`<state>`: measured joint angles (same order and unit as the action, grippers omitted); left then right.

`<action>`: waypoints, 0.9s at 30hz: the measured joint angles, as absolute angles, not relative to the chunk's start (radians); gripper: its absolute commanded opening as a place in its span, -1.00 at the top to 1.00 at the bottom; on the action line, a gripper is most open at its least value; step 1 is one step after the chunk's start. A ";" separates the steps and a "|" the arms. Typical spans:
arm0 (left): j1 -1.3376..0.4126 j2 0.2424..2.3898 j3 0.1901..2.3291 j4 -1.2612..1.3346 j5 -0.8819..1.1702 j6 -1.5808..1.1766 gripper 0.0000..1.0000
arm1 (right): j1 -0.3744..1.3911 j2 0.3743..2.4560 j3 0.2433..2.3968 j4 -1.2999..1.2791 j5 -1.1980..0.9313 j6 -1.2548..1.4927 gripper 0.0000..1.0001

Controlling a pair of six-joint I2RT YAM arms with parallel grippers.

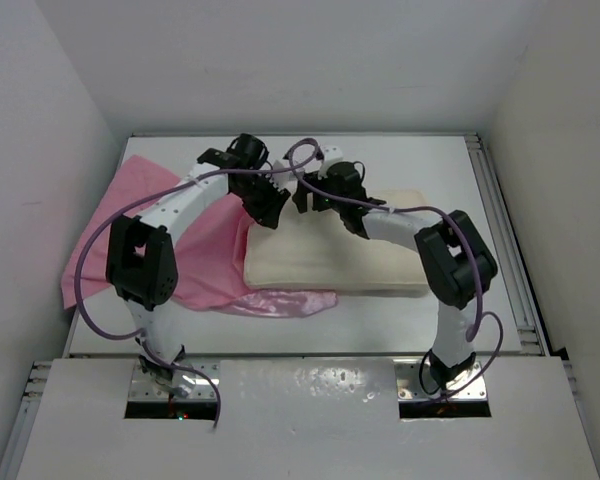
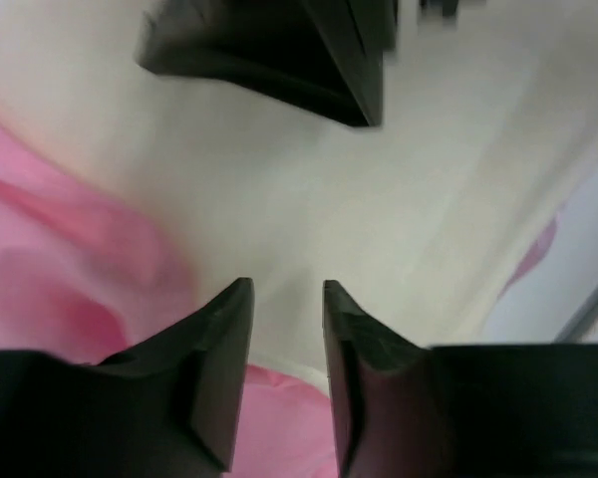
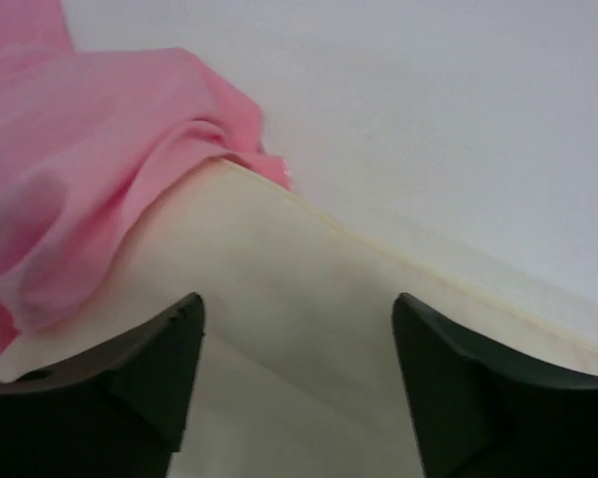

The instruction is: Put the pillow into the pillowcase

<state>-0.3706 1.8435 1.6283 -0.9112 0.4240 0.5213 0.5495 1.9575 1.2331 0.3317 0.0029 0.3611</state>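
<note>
The cream pillow (image 1: 330, 255) lies flat in the middle of the table. The pink satin pillowcase (image 1: 130, 215) is spread to its left, and a fold of it (image 1: 280, 301) sticks out under the pillow's front edge. My left gripper (image 1: 265, 207) hovers at the pillow's far left corner. In the left wrist view its jaws (image 2: 287, 289) stand slightly apart with nothing between them, over the pillow (image 2: 379, 219) and the pillowcase (image 2: 70, 269). My right gripper (image 1: 308, 195) is just to the right of it. Its jaws (image 3: 299, 304) are wide open over the pillow's edge (image 3: 279, 259), next to the pillowcase (image 3: 90, 129).
The white table (image 1: 420, 160) is walled on the left, back and right. Metal rails (image 1: 505, 230) run along its right edge. The right gripper's fingers (image 2: 279, 50) show dark at the top of the left wrist view, close to the left one.
</note>
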 measured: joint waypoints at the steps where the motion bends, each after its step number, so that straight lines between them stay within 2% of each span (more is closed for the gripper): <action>1: -0.381 1.843 1.613 -0.920 0.429 0.525 0.17 | 0.538 1.936 1.192 0.345 0.006 0.364 -0.68; 2: -0.388 1.843 1.603 -0.928 0.432 0.524 0.15 | 0.525 1.906 1.138 0.366 0.008 0.366 -0.73; 3: -0.392 1.843 1.598 -0.937 0.432 0.523 0.01 | 0.512 1.872 1.086 0.378 0.007 0.368 -0.79; 6: -0.390 1.831 1.596 -0.945 0.425 0.516 -0.16 | 0.477 1.754 0.957 0.430 -0.013 0.370 -0.84; 8: -0.385 1.803 1.602 -0.951 0.411 0.507 -0.17 | 0.458 1.677 0.924 0.447 -0.036 0.364 -0.84; 10: -0.385 1.769 1.626 -0.963 0.389 0.490 -0.09 | 0.455 1.592 0.915 0.448 -0.061 0.323 -0.53; 11: -0.385 1.753 1.634 -0.962 0.378 0.486 0.17 | 0.460 1.556 0.911 0.443 -0.072 0.291 -0.03; 13: -0.385 1.705 1.632 -0.964 0.337 0.468 0.58 | 0.485 1.475 0.896 0.427 -0.097 0.218 0.46; 14: -0.385 1.676 1.618 -0.957 0.313 0.464 0.81 | 0.503 1.436 0.886 0.411 -0.110 0.181 0.62; 15: -0.385 1.647 1.591 -0.942 0.285 0.457 0.85 | 0.527 1.400 0.873 0.392 -0.121 0.139 0.53; 16: -0.385 1.609 1.541 -0.928 0.248 0.457 0.85 | 0.551 1.371 0.860 0.370 -0.130 0.100 0.33; 17: -0.385 1.586 1.480 -0.925 0.206 0.455 0.84 | 0.566 1.361 0.854 0.358 -0.132 0.083 -0.16; 18: -0.385 1.569 1.457 -0.926 0.190 0.455 0.83 | 0.601 1.336 0.835 0.326 -0.134 0.026 -0.17; 19: -0.385 1.562 1.408 -0.919 0.157 0.450 0.79 | 0.638 1.325 0.818 0.307 -0.133 -0.021 -0.45; 22: -0.385 1.584 1.297 -0.907 0.076 0.434 0.51 | 0.726 1.312 0.771 0.252 -0.131 -0.118 -0.75; 24: -0.385 1.600 1.245 -0.901 0.032 0.414 0.29 | 0.787 1.312 0.738 0.234 -0.125 -0.186 -0.86; 26: -0.385 1.603 1.213 -0.881 0.002 0.395 0.17 | 0.838 1.314 0.711 0.223 -0.112 -0.242 -0.93; 27: -0.385 1.604 1.203 -0.870 -0.010 0.389 0.17 | 0.856 1.320 0.707 0.219 -0.106 -0.264 -0.95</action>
<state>-0.3847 1.6035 1.2026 -0.8696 -0.0105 0.3885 0.8558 1.3201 0.7067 0.2188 -0.1059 -0.2642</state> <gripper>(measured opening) 0.396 0.953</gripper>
